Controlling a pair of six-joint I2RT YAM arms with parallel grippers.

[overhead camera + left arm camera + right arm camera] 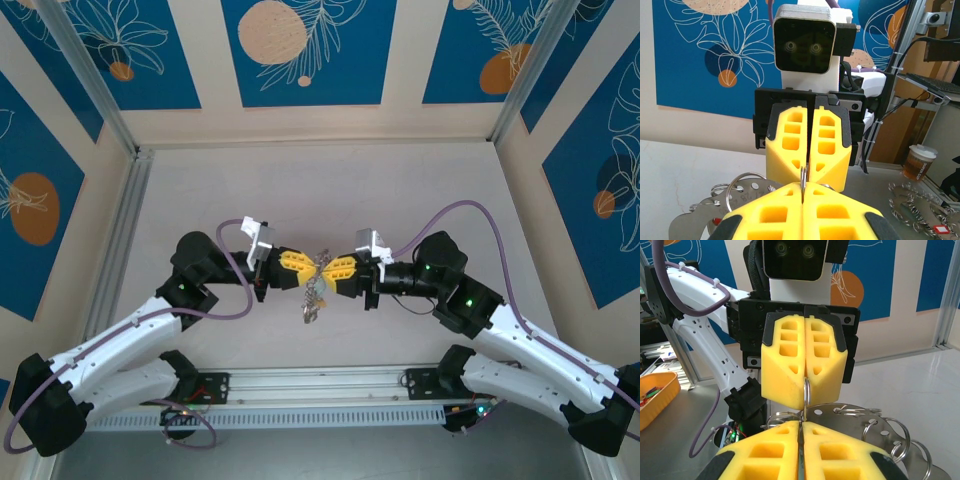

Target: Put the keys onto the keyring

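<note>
Two arms (125, 340) share the one table (400, 190), each ending in one pair of yellow jaws, which makes four foam fingers (290, 263) in all. There is one keyring (316, 290), carrying several small wire loops (855, 411) that overlap too much for an exact count. Further off are one lidded cup (916, 162) and one orange tray (657, 395), and each wrist bears one camera (804, 42) with two lenses.

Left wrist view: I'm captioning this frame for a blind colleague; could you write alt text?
Two yellow-fingered grippers meet tip to tip, the left gripper at the bottom and the right gripper facing it, both shut on a thin metal ring seen edge-on. The flat grey keyring with wire loops shows at lower left.
</note>
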